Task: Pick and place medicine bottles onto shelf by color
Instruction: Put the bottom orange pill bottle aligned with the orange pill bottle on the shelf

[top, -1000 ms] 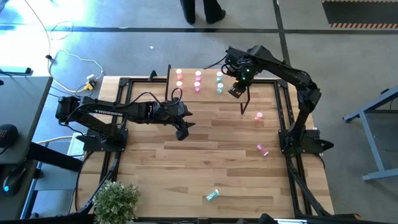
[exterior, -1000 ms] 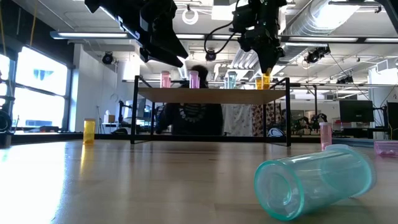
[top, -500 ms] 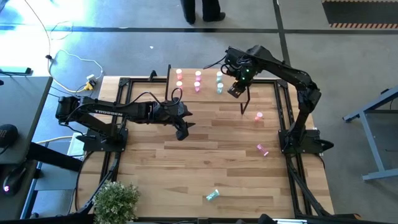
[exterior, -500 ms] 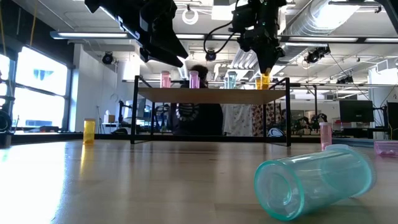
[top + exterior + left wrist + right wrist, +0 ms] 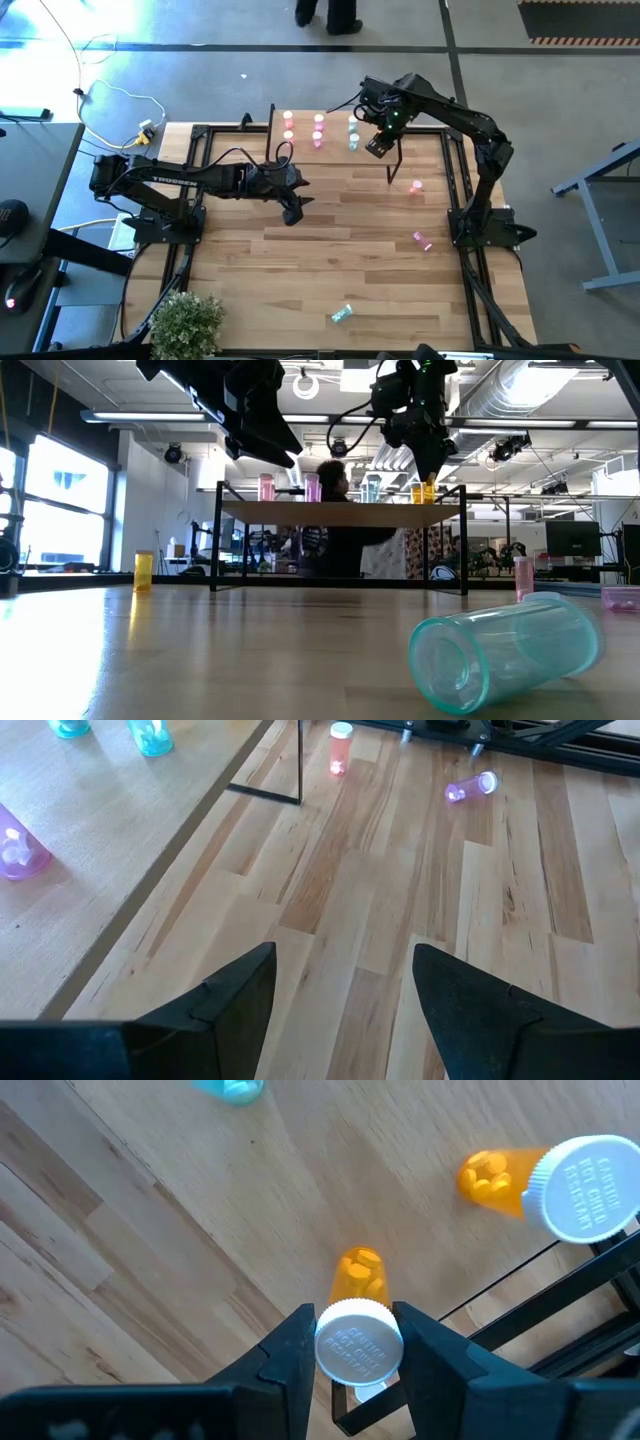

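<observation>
Over the shelf, right end: the right gripper [image 5: 358,1342] hangs above the board, fingers clenched on the white cap of an orange bottle [image 5: 357,1278], which it holds upright.
Reason for this hold: I judge the cap grip keeps the bottle straight, so it can stand on its base beside the other orange bottle [image 5: 545,1182], near the edge.
Shelf [image 5: 335,125]: a low wood board at the far side of the table [image 5: 340,250]; pink bottles [image 5: 288,125] stand at its left part, teal bottles [image 5: 352,135] more to the right, each colour in its own column.
Left gripper [image 5: 345,1010]: it waits over the middle of the table, near the shelf, fingers spread apart and holding nothing.
Bottles not sorted: a pink one [image 5: 416,186] stands on the right of the table, another pink one [image 5: 422,240] lies nearer, a teal one [image 5: 342,314] lies at the near edge.
Background: a person [image 5: 335,525] is behind the shelf.
</observation>
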